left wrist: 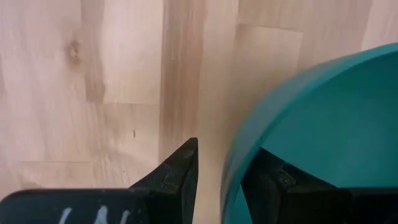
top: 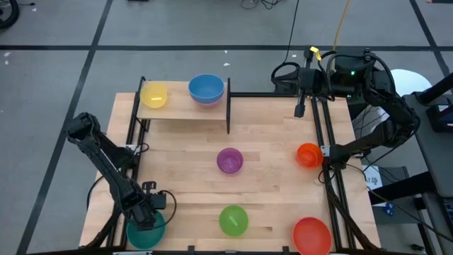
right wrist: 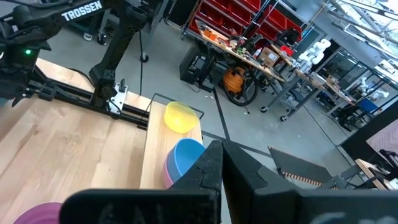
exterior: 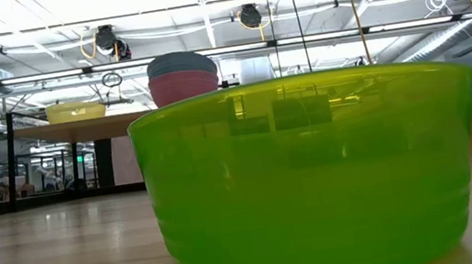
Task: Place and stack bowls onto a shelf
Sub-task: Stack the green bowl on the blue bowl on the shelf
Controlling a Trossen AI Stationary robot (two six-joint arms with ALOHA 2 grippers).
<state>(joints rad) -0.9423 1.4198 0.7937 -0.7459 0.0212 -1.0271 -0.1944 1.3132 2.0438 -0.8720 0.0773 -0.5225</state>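
Observation:
My left gripper point(top: 151, 211) is closing on the rim of the teal bowl point(top: 145, 232) at the table's near left corner, pointing down. In the left wrist view its two fingers point(left wrist: 181, 174) stand on either side of the teal bowl's rim point(left wrist: 231, 174), one outside and one inside. On the shelf point(top: 182, 110) sit a yellow bowl point(top: 153, 94) and a blue bowl point(top: 206, 88) nested in a pink one point(exterior: 183, 86). Purple point(top: 229, 161), green point(top: 233, 220), orange point(top: 308, 154) and red point(top: 311, 235) bowls rest on the tabletop. My right gripper point(right wrist: 221, 163) waits shut and raised at the far right.
The shelf's thin black posts point(top: 228, 113) rise at the table's far left. Black frame rails point(top: 329, 177) run along the table's right side, close to the orange bowl. The green bowl point(exterior: 311, 172) fills the low view.

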